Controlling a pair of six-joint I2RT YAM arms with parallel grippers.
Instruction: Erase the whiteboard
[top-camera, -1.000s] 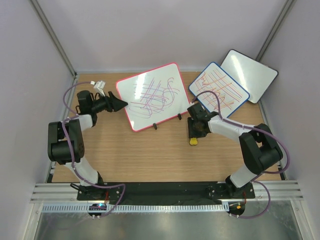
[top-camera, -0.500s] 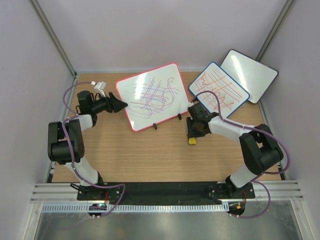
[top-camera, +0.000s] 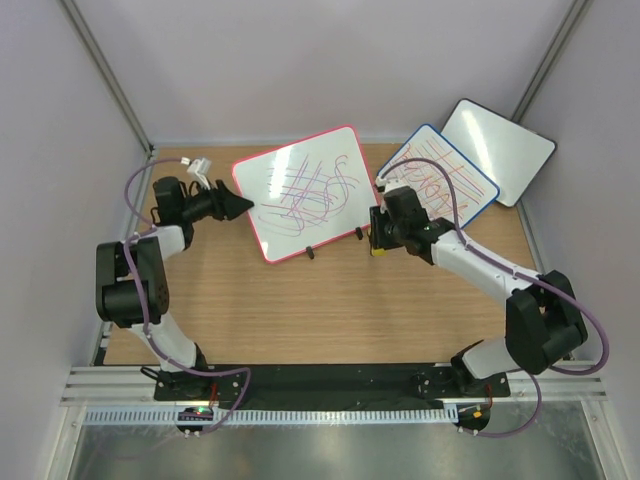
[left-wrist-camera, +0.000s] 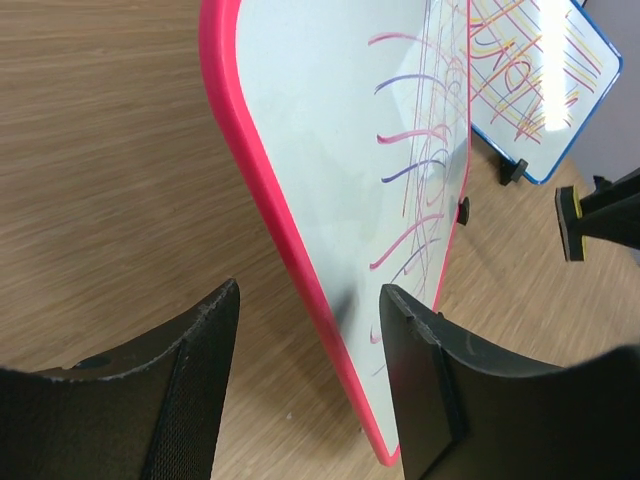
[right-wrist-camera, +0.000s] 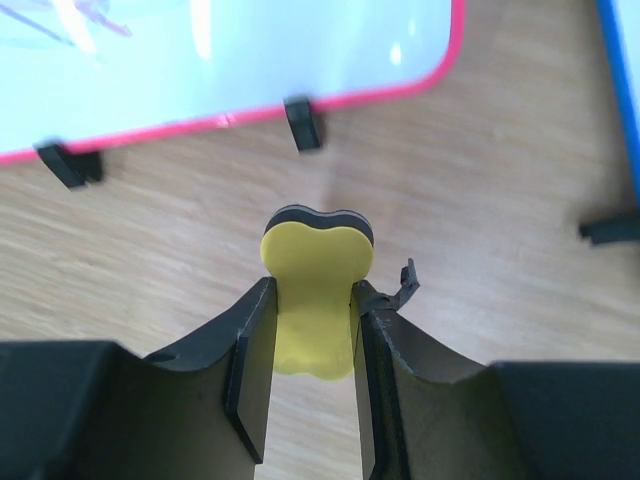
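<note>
Right gripper (right-wrist-camera: 312, 305) has carried the pinched eraser (right-wrist-camera: 316, 255) up beside the whiteboard (top-camera: 342, 150). Left gripper (left-wrist-camera: 308, 300) fingers are spread astride its edge. Next, you press the eraser onto the scribbles (top-camera: 305, 192).

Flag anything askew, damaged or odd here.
Nothing looks damaged or spilled. The black-framed blank board sits skewed at the far right corner, reaching past the edge of the table, and the blue-framed board overlaps it.

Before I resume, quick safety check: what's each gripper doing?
Left gripper: open, around the whiteboard edge.
Right gripper: shut on the yellow eraser.
</note>
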